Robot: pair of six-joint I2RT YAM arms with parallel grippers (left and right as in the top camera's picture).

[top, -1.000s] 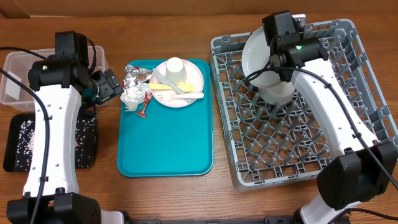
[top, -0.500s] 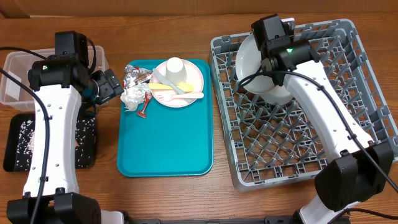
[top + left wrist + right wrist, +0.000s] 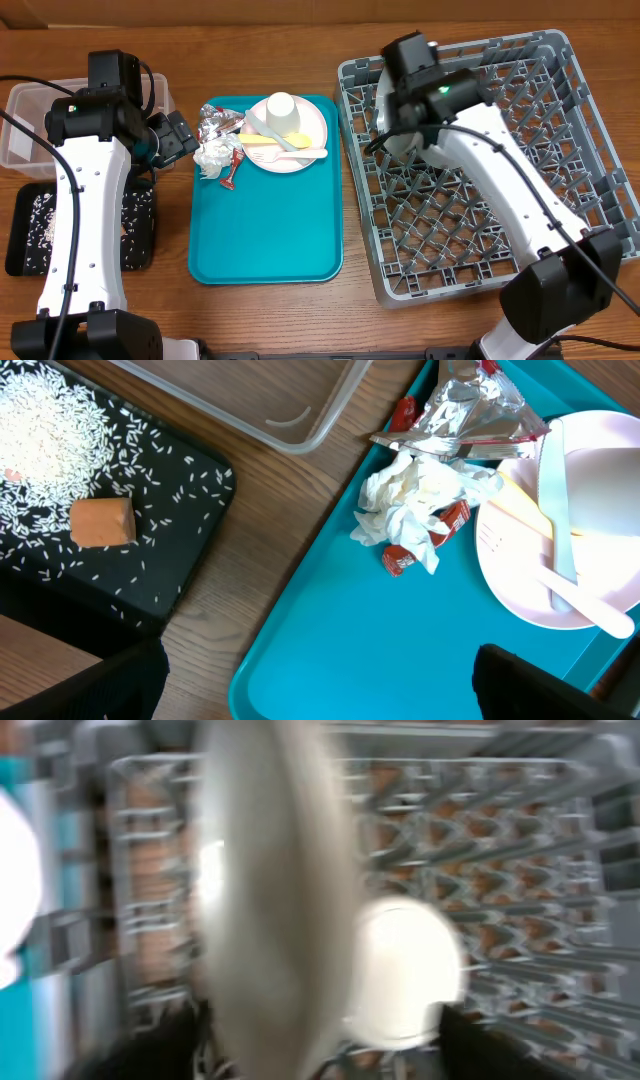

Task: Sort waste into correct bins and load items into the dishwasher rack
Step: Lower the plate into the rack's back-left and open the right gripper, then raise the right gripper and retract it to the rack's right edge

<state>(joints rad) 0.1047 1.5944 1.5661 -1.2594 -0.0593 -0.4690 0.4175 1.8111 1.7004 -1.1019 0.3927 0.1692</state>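
Standing edge-on, grey-white plate (image 3: 265, 890) between spread jaws of right gripper (image 3: 320, 1045).

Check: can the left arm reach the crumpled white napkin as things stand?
Probably yes: the open left gripper hovers just beside the crumpled white napkin, which lies uncovered on the teal tray.

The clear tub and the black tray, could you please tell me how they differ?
The clear tub is see-through with taller walls; the black tray is opaque and shallow. The clear tub looks empty where visible; the black tray holds white rice grains and an orange cube. Both are rectangular and sit left of the teal tray.
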